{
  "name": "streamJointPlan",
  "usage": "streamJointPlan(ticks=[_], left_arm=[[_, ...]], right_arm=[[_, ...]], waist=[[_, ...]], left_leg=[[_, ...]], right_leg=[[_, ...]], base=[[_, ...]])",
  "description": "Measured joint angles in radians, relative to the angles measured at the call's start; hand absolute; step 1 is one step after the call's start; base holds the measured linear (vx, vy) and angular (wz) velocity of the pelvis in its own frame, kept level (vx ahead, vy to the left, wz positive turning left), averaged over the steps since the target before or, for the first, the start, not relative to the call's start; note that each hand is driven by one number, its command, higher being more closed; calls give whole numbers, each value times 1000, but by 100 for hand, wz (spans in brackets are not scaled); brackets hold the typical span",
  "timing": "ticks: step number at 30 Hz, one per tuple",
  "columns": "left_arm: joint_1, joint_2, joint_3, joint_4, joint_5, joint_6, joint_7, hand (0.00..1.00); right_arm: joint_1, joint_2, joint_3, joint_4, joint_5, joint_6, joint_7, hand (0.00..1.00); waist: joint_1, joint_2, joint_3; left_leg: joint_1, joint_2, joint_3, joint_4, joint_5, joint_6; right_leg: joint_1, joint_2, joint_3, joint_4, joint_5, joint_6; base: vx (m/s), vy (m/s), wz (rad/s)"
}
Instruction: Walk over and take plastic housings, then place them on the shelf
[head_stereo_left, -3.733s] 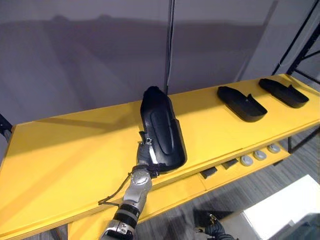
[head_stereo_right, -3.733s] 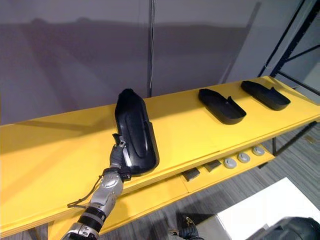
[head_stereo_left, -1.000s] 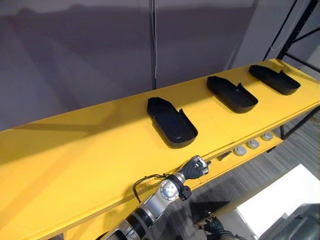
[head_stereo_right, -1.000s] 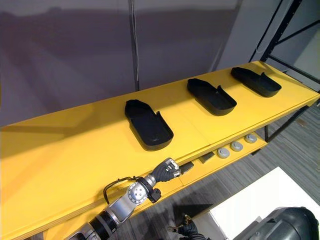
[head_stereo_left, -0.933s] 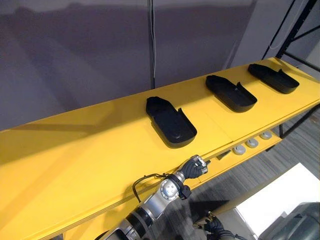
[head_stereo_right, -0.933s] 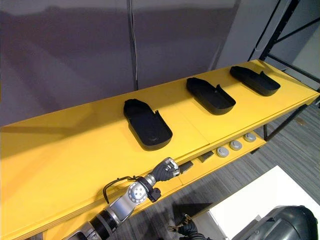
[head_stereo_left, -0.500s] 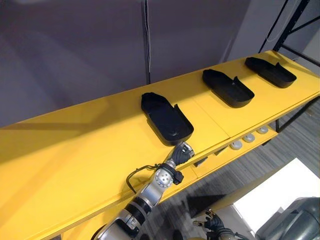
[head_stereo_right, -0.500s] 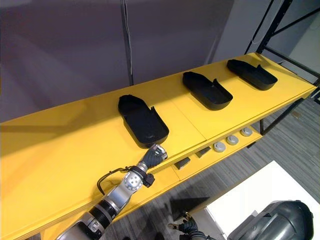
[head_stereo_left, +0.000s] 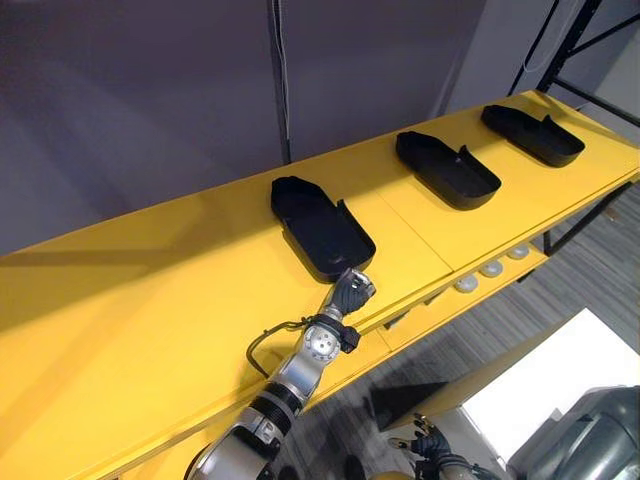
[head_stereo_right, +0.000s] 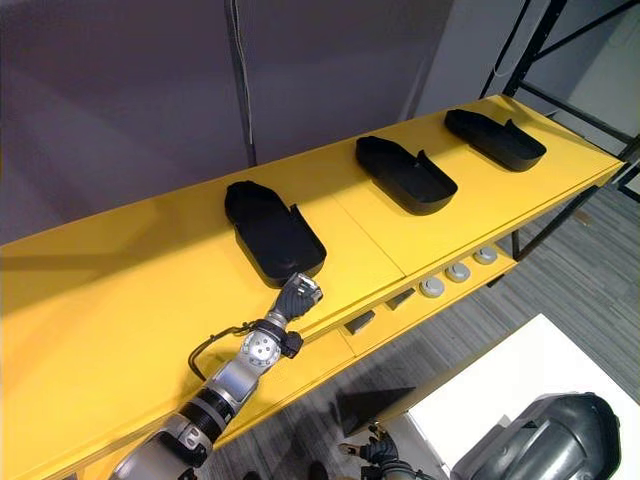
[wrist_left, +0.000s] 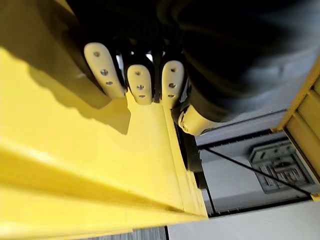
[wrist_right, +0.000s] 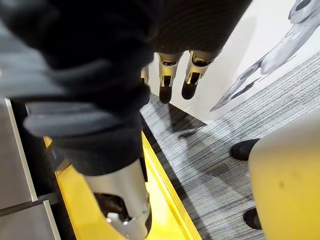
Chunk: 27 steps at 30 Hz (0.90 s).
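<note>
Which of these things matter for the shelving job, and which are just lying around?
Job: nearest housing, middle housing, far housing, yellow shelf, white surface with another dark housing, left hand by the nearest housing, idle right hand.
Lying about: round grey discs, dark blocks.

housings (head_stereo_left: 322, 230): black | shelf (head_stereo_left: 140, 300): yellow | floor (head_stereo_right: 590, 255): grey, striped | wall (head_stereo_left: 150, 100): grey

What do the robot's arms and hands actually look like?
The left arm is a silver-grey tube with a round wrist joint and dark bands. The left hand wears a dark ribbed cover. The right hand has the same cover, with silver fingers ending in dark tips.
</note>
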Motion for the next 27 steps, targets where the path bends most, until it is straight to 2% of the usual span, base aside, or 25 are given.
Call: streamJointPlan(ticks=[15,19,23,27], left_arm=[[14,5,28,-40,-8,15,22,100],[136,23,27,-256,-29,14,18,100],[249,51,52,-492,-53,3,-5,100],[371,53,126,-771,-130,-53,-24,100]], right_arm=[[0,-1,1,-1,0,-1,0,0],[2,-2,1,-3,0,-1,-1,0],[11,-10,4,-2,0,-1,0,0],[30,-21,4,-1,1,-3,2,0]], waist=[[2,2,1],[5,5,2],[34,18,-2],[68,32,-13]], left_leg=[[4,0,9,0,-5,-5],[4,-2,-14,1,-4,-3],[9,-2,-22,0,-2,0],[13,-6,-55,0,-1,1]], right_leg=[[2,0,3,-4,0,0],[10,-1,-18,-4,-1,1],[17,-2,-25,-1,-3,3],[15,-6,-48,38,-32,2]], base=[[-13,0,-2],[-14,-3,14],[-21,-2,9],[-35,-10,22]])
